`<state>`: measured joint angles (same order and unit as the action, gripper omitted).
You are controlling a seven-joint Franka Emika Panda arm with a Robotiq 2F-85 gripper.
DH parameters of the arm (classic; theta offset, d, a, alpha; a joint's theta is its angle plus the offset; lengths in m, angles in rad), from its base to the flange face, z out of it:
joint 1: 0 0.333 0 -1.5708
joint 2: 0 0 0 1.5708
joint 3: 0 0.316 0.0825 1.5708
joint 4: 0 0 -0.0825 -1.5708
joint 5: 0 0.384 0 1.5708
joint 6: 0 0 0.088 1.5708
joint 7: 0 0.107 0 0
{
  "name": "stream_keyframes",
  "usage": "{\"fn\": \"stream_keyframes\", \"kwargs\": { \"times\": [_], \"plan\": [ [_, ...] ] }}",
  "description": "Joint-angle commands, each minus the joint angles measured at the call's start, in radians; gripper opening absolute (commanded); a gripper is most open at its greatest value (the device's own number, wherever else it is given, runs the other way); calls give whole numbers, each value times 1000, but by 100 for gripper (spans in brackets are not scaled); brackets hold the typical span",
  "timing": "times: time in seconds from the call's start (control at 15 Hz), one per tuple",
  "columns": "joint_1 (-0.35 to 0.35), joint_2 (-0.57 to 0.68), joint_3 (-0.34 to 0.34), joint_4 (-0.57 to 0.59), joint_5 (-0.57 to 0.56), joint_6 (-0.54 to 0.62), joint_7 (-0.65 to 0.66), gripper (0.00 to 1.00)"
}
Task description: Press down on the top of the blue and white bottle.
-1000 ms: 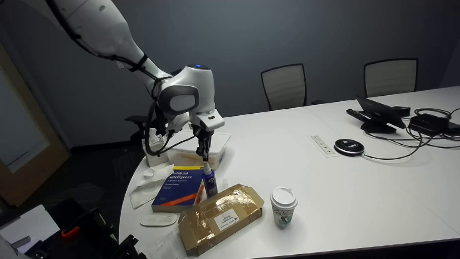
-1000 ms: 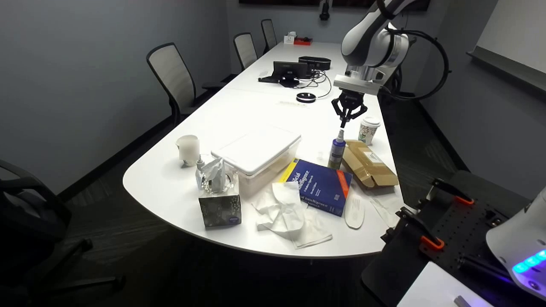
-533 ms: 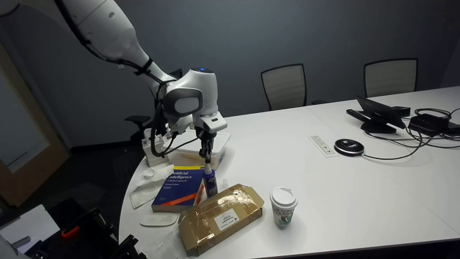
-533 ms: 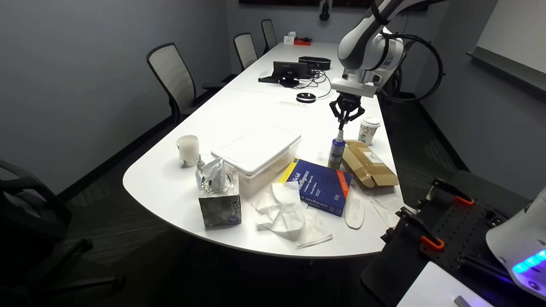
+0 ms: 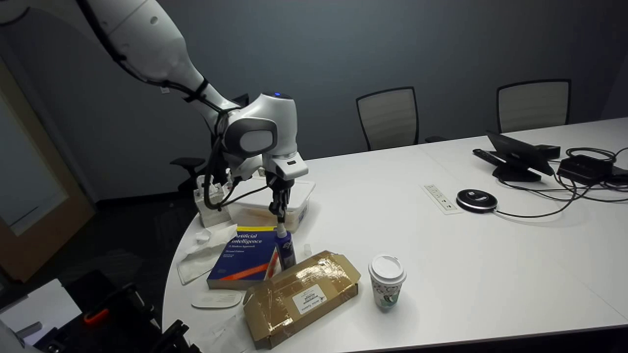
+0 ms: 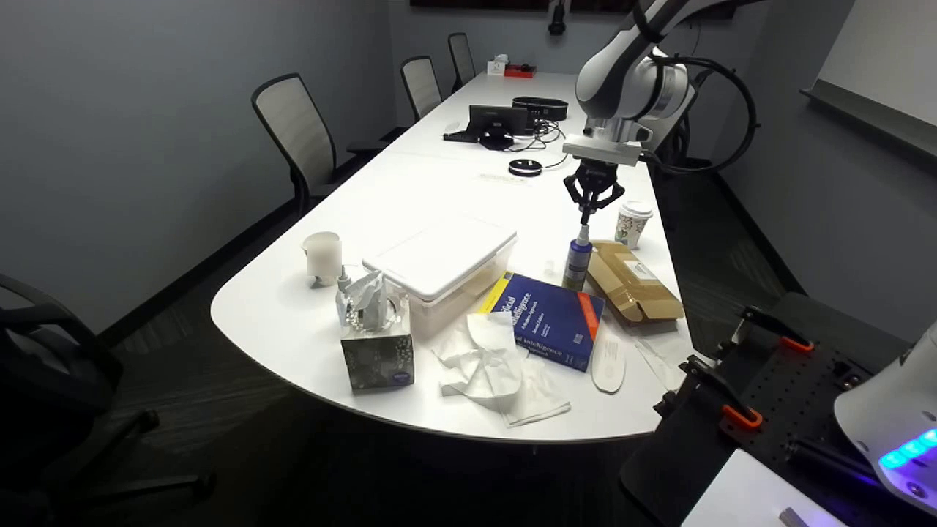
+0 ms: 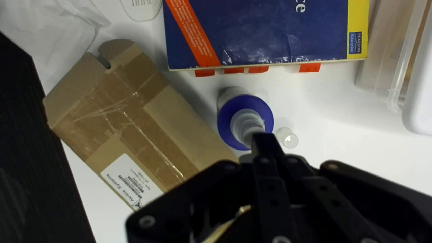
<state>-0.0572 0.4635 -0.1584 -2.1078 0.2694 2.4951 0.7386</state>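
Observation:
The blue bottle with a white nozzle top stands on the table beside the book, in both exterior views (image 5: 285,252) (image 6: 577,260), and leans slightly. The wrist view shows its blue shoulder (image 7: 225,125) and pale top from above. My gripper (image 5: 280,215) points down with its fingers together, right over the nozzle; this also shows in an exterior view (image 6: 585,217). The fingertips appear to touch the nozzle top. In the wrist view the fingertips (image 7: 266,143) cover the tip of the nozzle, so the exact contact is hidden. Nothing is held between the fingers.
A blue book (image 6: 549,318) and a cardboard box (image 5: 301,296) lie close to the bottle. A small clear cap (image 7: 287,137) is beside it. A lidded plastic bin (image 6: 443,256), a tissue box (image 6: 378,355) and a paper cup (image 5: 387,282) stand nearby.
My gripper has come down a little onto the bottle's top. In the last half second it shifted slightly sideways, and the bottle's top leaned the same way. The fingers stayed shut.

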Motion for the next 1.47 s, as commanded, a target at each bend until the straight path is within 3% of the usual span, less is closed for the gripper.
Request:
{"fn": "stream_keyframes", "kwargs": {
  "times": [0.0, 0.8, 1.4],
  "plan": [
    [19, 40, -4, 18, -6, -32, 48, 0],
    [41, 75, -8, 8, -20, 1, 149, 0],
    [56, -38, -69, 19, -151, -78, 239, 0]
  ]
}}
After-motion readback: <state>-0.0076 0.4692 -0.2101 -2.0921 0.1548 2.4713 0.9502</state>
